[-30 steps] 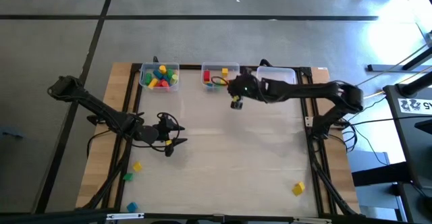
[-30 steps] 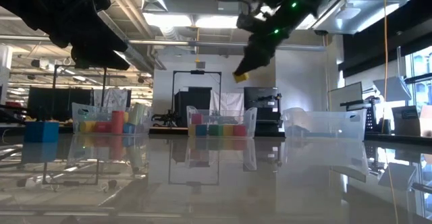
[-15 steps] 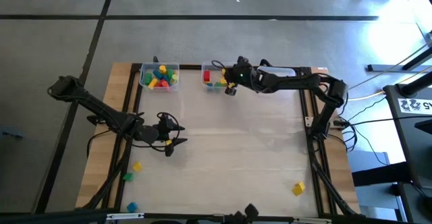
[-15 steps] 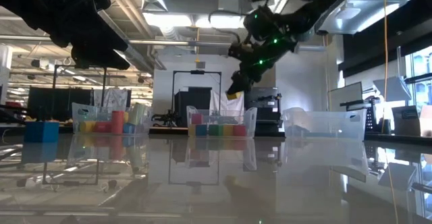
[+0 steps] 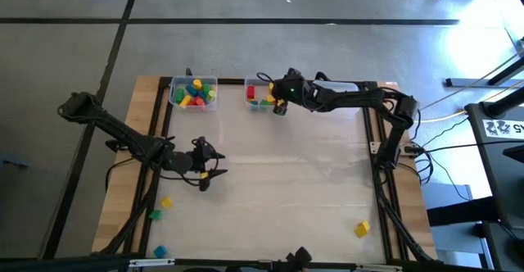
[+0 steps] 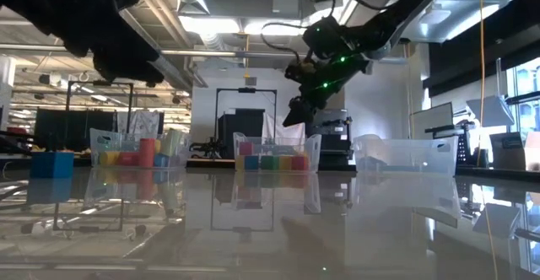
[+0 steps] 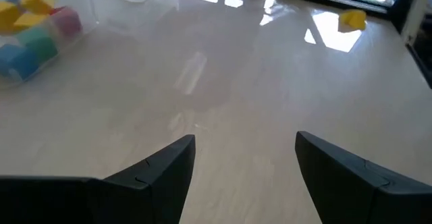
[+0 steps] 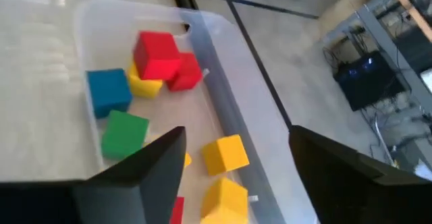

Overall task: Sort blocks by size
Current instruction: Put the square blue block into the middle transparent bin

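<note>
My right gripper [image 5: 278, 106] is open above the middle clear bin [image 5: 260, 84] at the table's far edge. In the right wrist view its fingers stand apart [image 8: 236, 158] over the bin's red [image 8: 156, 54], blue [image 8: 108, 92], green [image 8: 125, 133] and yellow blocks [image 8: 224, 153], touching none. My left gripper [image 5: 201, 167] is open and empty over bare table at the left [image 7: 246, 163]. The left bin [image 5: 194, 92] holds several blocks. Loose blocks lie on the table: yellow [image 5: 166, 201], green [image 5: 155, 215], blue [image 5: 160, 251] and yellow [image 5: 361, 228].
A third clear bin [image 6: 405, 155] stands at the far right, partly under my right arm in the high view. The bins line the far edge. The table's middle [image 5: 278, 182] is bare and whitish. Black frame rails run along the table's left and right sides.
My right gripper has gone toward the far edge and a little left, from beside the middle bin to over it, and has come down. The yellow block that it carried at its fingertips no longer shows there: it has let go.
</note>
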